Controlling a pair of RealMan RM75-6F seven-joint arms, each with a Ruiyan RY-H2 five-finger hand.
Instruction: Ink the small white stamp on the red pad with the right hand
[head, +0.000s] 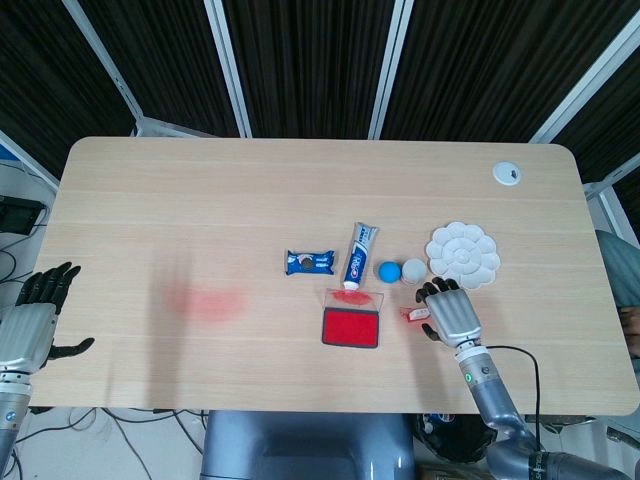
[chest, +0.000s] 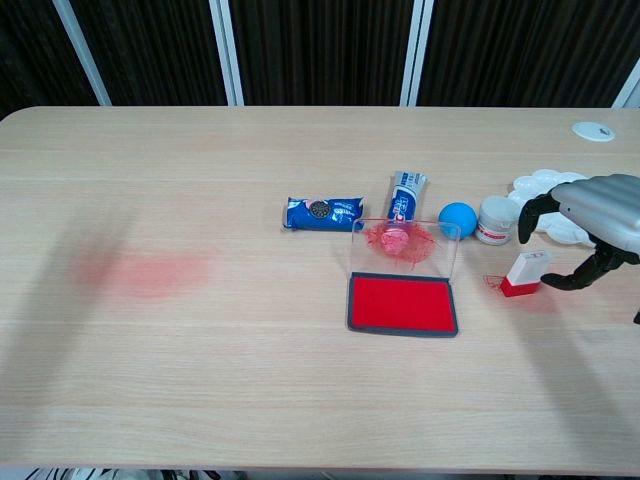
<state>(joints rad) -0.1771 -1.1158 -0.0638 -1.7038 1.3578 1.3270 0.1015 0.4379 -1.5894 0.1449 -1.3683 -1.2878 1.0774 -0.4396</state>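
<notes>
The right hand (chest: 590, 222) hovers over the bench (chest: 250, 380) with fingers spread and curved, holding nothing. The small white stamp (chest: 526, 273), red at its base, stands just beside its fingertips (chest: 527, 212), between them and the thumb, with no clear contact. The red pad (chest: 403, 303), lid raised, lies further to that hand's left. Behind the hand sits a paint palette (head: 463, 252). The left hand (head: 30, 322) is held open above the bench's left side.

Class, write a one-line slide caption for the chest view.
Right hand, fingers spread, reaches over the small white stamp beside the open red ink pad.
</notes>
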